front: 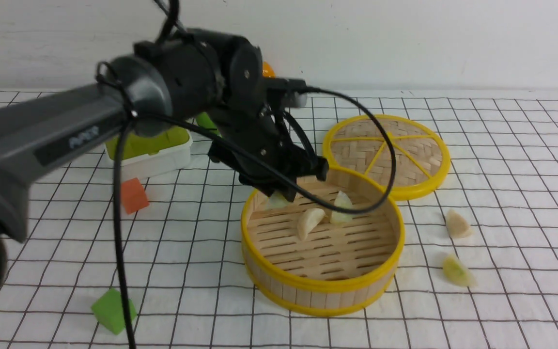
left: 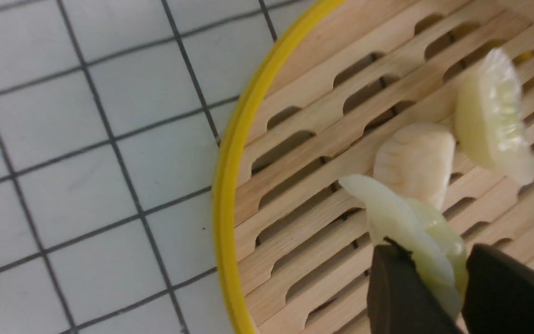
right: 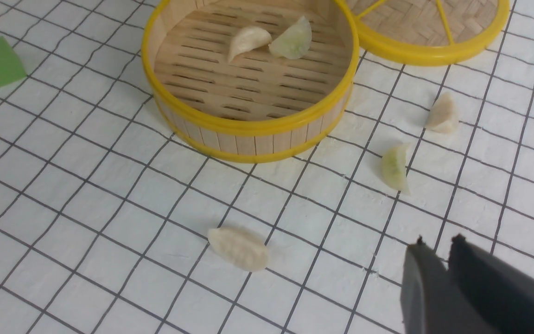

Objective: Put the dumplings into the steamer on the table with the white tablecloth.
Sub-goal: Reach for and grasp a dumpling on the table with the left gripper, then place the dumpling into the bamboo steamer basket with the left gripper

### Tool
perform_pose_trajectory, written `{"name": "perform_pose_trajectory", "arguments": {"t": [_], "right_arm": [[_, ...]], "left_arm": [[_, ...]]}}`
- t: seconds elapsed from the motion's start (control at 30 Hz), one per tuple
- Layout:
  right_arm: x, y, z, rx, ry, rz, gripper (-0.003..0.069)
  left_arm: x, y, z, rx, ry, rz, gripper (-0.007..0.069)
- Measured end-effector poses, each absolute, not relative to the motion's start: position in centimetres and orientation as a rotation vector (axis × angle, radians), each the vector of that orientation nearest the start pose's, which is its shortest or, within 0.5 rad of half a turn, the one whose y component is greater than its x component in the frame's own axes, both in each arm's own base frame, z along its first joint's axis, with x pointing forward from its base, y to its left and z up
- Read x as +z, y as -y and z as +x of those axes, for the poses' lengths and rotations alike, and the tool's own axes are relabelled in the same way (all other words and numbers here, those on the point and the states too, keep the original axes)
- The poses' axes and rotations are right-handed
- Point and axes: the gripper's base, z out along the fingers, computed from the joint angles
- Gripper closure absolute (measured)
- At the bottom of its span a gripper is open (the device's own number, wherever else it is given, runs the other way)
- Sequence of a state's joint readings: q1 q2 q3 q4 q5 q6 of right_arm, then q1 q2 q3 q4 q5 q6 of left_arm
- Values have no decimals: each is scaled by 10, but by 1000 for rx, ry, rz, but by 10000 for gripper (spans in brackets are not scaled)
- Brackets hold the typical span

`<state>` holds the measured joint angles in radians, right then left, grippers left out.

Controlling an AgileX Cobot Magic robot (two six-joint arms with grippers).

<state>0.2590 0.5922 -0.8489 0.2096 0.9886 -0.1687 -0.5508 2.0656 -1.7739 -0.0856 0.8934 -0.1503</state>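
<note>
The left gripper (left: 434, 254) is clamped on a pale glossy crescent dumpling (left: 401, 213). It pinches the lower end, so most of the piece sticks out past the black fingertips. It hangs inside the round bamboo steamer with yellow rims (left: 225, 185), above the slatted floor in the far-left part, clear of the rim. Just beyond lie 2 dumplings already in the basket, 1 cream-white (left: 415, 153) and 1 pale green (left: 494, 116). Whether the held piece touches the cream one I cannot tell.

The step in hand looks like the release. To do it well, let go low over bare slats, short of those 2. Open the jaws fully before lifting so the glossy piece does not cling to a pad, then rise straight up past the rim.

The right gripper (right: 436, 243) hovers over the white grid-printed tablecloth (right: 86, 222), jaws nearly together with nothing between them. Around it, 3 dumplings lie loose on the cloth, all outside the steamer:
- a green one (right: 394, 167) nearest
- a cream one (right: 443, 113) beyond it, toward the flat woven yellow-rimmed lid (right: 434, 60)
- another cream one (right: 239, 248) well off to the side
</note>
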Motion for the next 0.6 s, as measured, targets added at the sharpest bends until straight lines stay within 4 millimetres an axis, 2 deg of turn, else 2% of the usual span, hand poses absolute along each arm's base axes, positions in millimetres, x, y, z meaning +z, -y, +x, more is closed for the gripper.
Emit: {"name": "perform_pose_trajectory", "arguments": {"t": [0.07,0.1,0.13,0.2,0.37,0.47,0.53,0.6], "right_arm": [[364,-38,81,308,-2172,-441,576],[364,-38,81,308,-2173,-441,576],[364,-38,81,308,-2176,-442,575],[363,-38,80,308,-2184,-445,575],[362,-38,79,309,-2198,-450,568],[362,-38,78,309,-2211,-454,566],[361,-38,78,309,-2213,-455,566],[360,-38,78,309,-2224,-458,566]], "left_arm": [[226,252,391,-320,-2678,500,451],[225,252,392,-317,-2679,501,451],[213,255,394,-310,-2692,496,451],[204,256,397,-297,-2698,479,451],[202,255,401,-272,-2677,470,442],[202,254,401,-262,-2677,460,366],[203,253,401,-247,-2687,444,286],[208,250,400,-201,-2716,441,175]]}}
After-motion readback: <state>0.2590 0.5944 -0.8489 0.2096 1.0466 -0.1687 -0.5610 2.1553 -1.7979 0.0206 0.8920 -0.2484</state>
